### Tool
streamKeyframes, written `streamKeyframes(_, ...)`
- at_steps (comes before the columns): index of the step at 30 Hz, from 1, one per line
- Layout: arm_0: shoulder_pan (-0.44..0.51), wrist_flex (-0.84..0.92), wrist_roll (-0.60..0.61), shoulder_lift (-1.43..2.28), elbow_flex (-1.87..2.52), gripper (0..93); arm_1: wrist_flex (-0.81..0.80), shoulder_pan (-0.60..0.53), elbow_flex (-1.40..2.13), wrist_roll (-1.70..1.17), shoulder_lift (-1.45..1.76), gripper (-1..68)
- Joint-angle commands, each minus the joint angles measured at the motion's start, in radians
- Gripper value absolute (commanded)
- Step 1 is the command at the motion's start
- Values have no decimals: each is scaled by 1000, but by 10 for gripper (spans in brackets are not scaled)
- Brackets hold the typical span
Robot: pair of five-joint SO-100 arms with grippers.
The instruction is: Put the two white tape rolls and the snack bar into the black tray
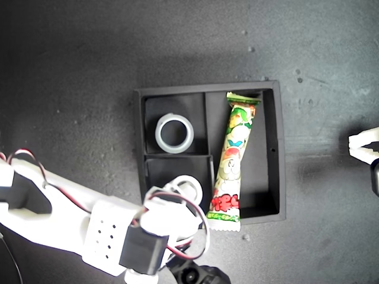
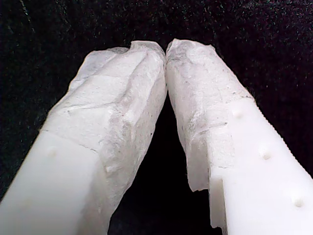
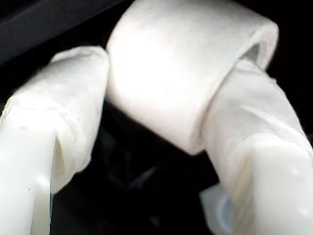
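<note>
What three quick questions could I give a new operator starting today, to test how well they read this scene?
1. True or false: the snack bar lies in the long compartment of the black tray.
2. What does my second pincer hold?
A. a white tape roll
B. the snack bar
C. nothing
3. In the exterior view, where is the faintly greenish tape roll?

Key
1. True; one crimped end pokes over the tray's wall.
2. A. The white tape roll sits between its fingers, over the tray's lower small compartment in the exterior view.
3. In the tray's upper small compartment, lying flat.
</note>
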Motion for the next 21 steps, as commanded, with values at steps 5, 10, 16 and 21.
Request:
streamKeyframes(5,-44,21,72,259,100,181,3,9,12,-37,9,-3)
streamKeyframes(10,-81,21,103,537,301,154,40,32,12,9,9,0)
streamKeyframes(16,-120,17,52,1023,821,1,247,109,12,193,9,39)
streamKeyframes(21,-183,-135,-14,1601,1488,1,371,55,12,368,9,178)
